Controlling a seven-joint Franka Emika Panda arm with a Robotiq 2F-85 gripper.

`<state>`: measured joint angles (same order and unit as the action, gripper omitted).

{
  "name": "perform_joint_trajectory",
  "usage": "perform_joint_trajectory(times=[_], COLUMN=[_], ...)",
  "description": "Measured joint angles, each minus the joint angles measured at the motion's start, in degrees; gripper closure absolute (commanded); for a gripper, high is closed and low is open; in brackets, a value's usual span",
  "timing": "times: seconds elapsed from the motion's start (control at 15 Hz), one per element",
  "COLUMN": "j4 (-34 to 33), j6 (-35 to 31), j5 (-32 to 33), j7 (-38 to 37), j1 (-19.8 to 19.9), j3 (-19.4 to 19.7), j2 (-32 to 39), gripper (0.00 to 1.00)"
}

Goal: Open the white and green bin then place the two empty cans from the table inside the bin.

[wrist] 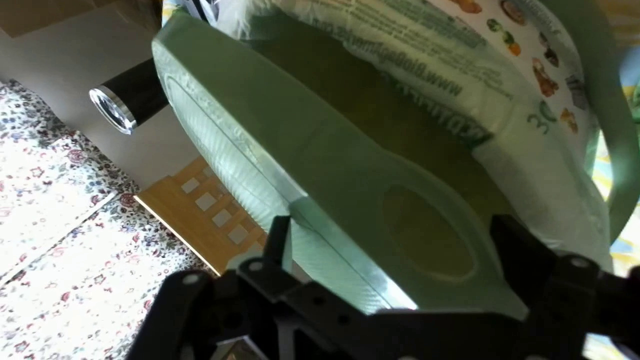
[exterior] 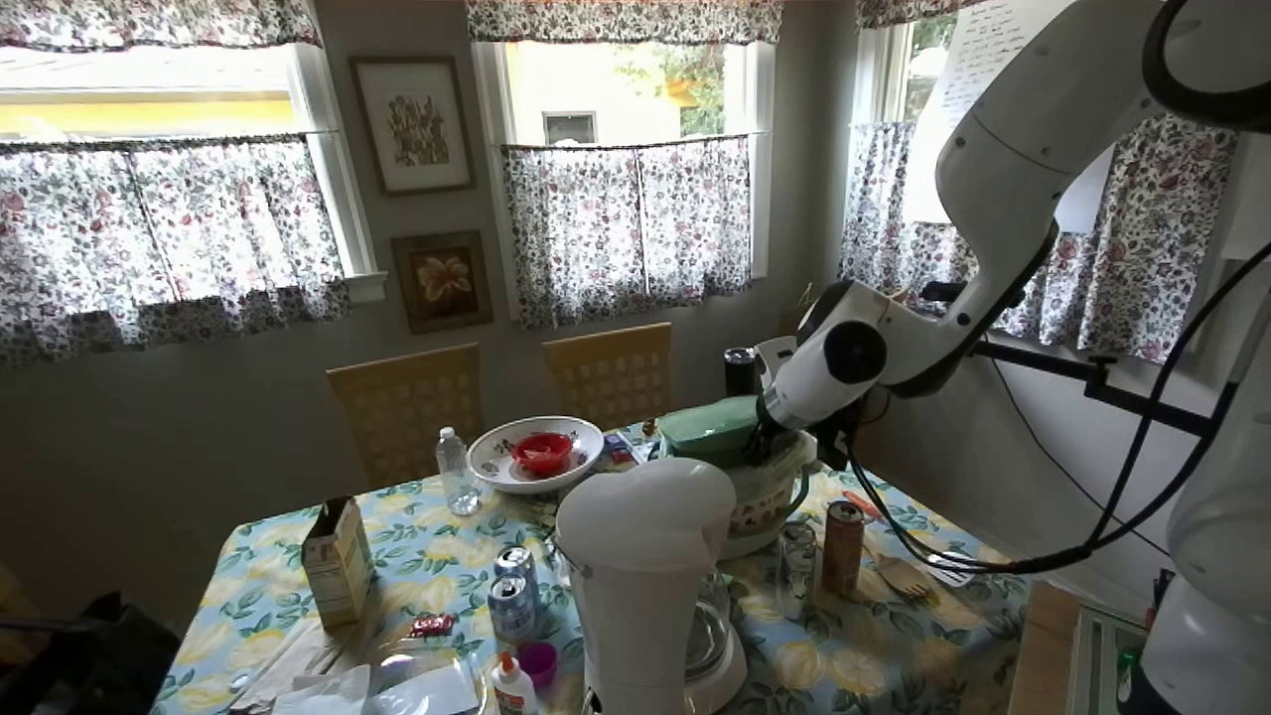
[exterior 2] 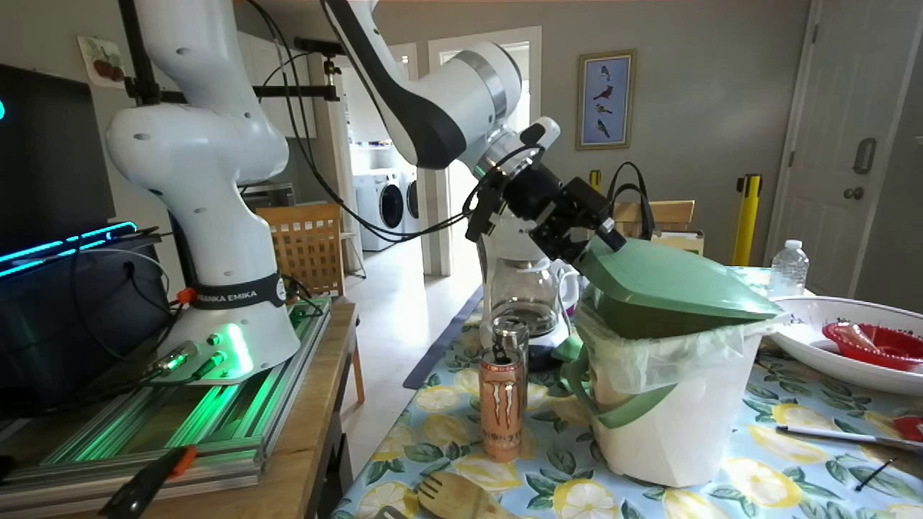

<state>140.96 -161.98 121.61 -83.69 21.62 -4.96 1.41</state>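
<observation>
Lemon-printed cloth (exterior 2: pixel 404 461) covers the table (exterior: pixel 437 551), where, at the bottom of an exterior view, a tined wooden utensil (exterior 2: pixel 448 486) lies flat. Just beyond it stands the orange can (exterior 2: pixel 502 411), a slim upright cylinder of printed metal, partly hiding the upright silver can (exterior 2: pixel 515 339); behind them sits a clear, round-bellied glass carafe (exterior 2: pixel 524 287). Next comes the gripper (wrist: pixel 392 225): the wrist view shows its black jaws spread wide with the edge of the green lid (exterior 2: pixel 674 270) between them; whether either finger touches it, I cannot tell. The white and green bin (exterior 2: pixel 670 425) follows, its pale body tapering downward, a thin crinkled liner (exterior 2: pixel 667 364) folded over its rim, the gently domed lid tilted, raised on the gripper's side. At right rests a wide, glossy white bowl (exterior 2: pixel 851 375) with a smaller red bowl (exterior 2: pixel 883 360) inside.
</observation>
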Motion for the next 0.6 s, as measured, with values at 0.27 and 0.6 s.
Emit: perform_joint_trajectory(times=[0.27,0.6], j4=[0.0,-0.1], j6=[-0.7,-1.8], j5=[-2.7,-7.9], j7=[2.2,7.4], j1=[0.1,0.7], j3=[0.4,1.3], j2=[-2.2,-4.6], gripper=[0.00,0.00])
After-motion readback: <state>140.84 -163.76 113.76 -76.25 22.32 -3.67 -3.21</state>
